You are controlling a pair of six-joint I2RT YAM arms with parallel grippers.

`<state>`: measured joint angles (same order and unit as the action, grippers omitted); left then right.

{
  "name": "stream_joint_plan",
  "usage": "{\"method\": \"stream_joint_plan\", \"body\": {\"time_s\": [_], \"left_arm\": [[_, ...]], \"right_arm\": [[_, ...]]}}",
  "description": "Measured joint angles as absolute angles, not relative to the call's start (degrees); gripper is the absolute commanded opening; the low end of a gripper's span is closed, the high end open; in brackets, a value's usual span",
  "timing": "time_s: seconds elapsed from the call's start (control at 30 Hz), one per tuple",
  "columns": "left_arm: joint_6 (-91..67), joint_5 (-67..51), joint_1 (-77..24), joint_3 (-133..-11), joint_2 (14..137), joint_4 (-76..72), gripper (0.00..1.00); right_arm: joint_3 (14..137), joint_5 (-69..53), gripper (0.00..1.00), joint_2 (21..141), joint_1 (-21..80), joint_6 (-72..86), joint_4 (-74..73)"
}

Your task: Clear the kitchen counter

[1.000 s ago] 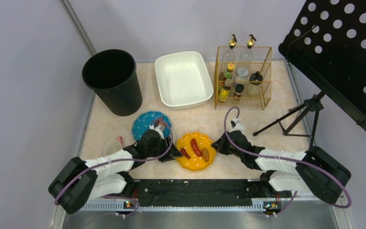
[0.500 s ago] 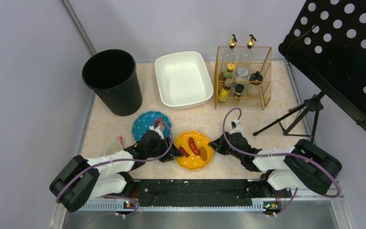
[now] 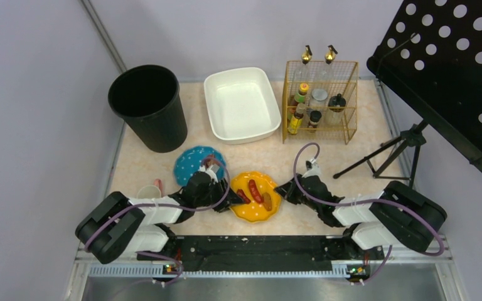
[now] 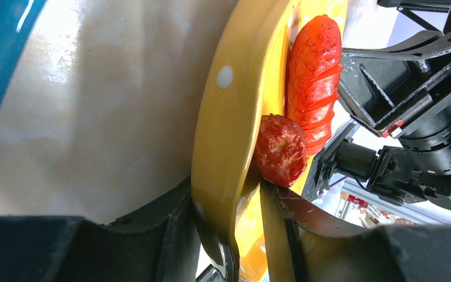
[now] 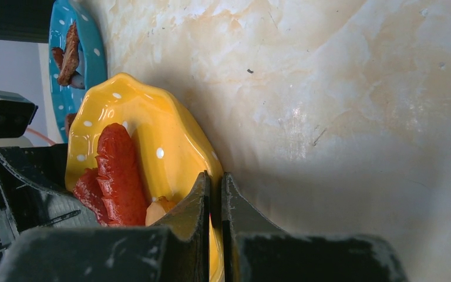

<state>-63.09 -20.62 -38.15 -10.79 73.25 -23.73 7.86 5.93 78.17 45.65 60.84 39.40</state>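
Observation:
A yellow dotted plate sits near the front of the kitchen counter and holds two red sausages and a brown piece. My left gripper is closing on its left rim; in the left wrist view the gripper straddles the plate's rim, with a sausage just above one finger. My right gripper is shut on the right rim; in the right wrist view the gripper pinches the plate's edge beside a sausage.
A blue dotted plate with food scraps lies just behind the left gripper. A white cup is at the front left. A black bin, a white basin and a gold bottle rack stand at the back. A stand's tripod is at the right.
The yellow plate has shifted slightly left and back between both grippers. Both arms' rear links have swung in toward the middle.

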Motion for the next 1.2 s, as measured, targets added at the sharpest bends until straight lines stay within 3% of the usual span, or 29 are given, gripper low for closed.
{"method": "stream_joint_plan", "body": {"time_s": [0.17,0.5,0.9,1.2], "left_arm": [[-63.9,-21.4,-38.0,-10.8,75.1,-26.2,0.40],[-64.9,-23.2,-37.6,-10.6,78.6,-31.0,0.00],[-63.1,-25.1,-39.6,-12.4,76.2,-26.2,0.00],[-62.5,-25.3,-39.8,-13.2,69.0,-20.4,0.00]], "right_arm": [[7.5,6.0,0.00,78.3,45.8,61.3,40.1],[7.2,7.5,0.00,73.4,46.0,61.0,35.0],[10.3,6.5,0.00,58.7,48.2,57.9,9.5],[15.4,5.1,0.00,54.3,48.6,56.2,-3.4]]}}
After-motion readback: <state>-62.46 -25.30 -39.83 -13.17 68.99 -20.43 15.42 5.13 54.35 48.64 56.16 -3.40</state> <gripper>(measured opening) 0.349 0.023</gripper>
